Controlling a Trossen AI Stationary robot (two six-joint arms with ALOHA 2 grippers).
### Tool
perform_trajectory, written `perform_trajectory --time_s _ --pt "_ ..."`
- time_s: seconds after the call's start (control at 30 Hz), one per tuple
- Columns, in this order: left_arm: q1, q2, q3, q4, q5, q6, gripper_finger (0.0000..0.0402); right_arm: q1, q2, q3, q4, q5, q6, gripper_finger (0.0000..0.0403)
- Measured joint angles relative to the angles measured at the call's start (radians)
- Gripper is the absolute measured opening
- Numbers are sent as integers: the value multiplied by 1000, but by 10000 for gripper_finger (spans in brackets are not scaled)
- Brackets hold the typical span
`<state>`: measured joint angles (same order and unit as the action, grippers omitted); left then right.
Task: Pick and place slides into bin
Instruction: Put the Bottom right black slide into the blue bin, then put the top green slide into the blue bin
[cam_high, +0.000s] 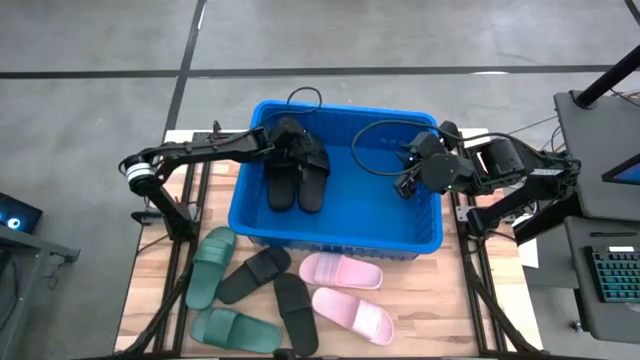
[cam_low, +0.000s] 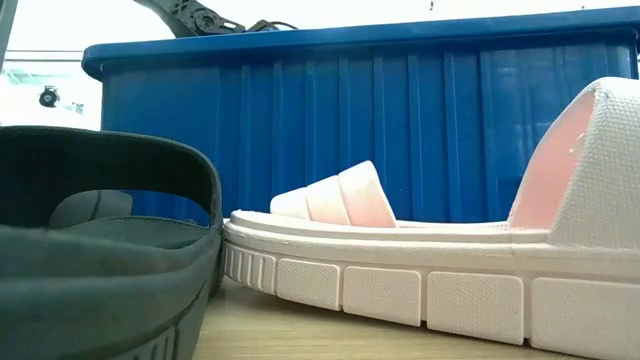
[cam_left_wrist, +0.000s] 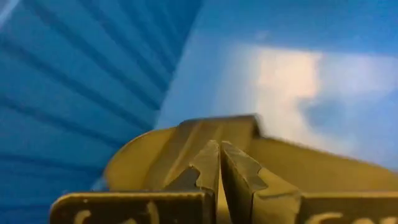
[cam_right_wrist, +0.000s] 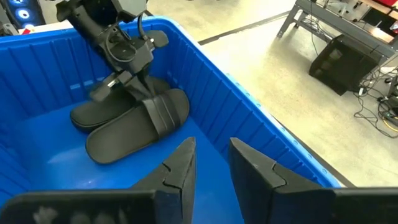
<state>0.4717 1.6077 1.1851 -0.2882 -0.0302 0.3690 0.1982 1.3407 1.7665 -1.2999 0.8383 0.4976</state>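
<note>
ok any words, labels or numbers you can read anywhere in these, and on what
Nothing can be read.
Left gripper: pale marks along its base, cut off by the picture's edge, unreadable.
Keyboard at the table's right: keys too small to read.
Bin, slides: no print visible.

Overhead looks straight down; low camera level, facing bin (cam_low: 400, 120) wall.

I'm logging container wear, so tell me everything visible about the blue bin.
The bin is a large rectangular bright blue plastic tub with a rolled rim and vertically ribbed walls, standing upright at the far side of the wooden table. Two black slides lie side by side on its floor toward its left end; the rest of the floor is bare. Both hands reach inside. Pale pink slides and others lie on the table before its front wall. No damage shows.
</note>
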Motion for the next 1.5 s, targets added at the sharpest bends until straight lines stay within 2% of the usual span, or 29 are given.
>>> perform_trajectory --time_s 0.07,0.13,0.33,0.6,0.8,1.23,1.5 --pt "0 0 -5 14 -88 0 1 0 0 0 0 0 0 85" --pt "7 0 -10 14 -123 1 1 0 0 0 0 0 0 82" --pt "18 20 -14 4 -115 -50 0 0 0 0 0 0 0 77" --pt "16 126 5 0 -111 -51 0 0 0 0 0 0 0 86" --pt "15 155 19 -9 -110 -51 0 0 0 0 0 0 0 82" --pt "16 153 18 -43 -126 -65 0 0 0 0 0 0 0 86" --pt "11 22 22 -54 -167 -100 0 0 0 0 1 0 0 79"
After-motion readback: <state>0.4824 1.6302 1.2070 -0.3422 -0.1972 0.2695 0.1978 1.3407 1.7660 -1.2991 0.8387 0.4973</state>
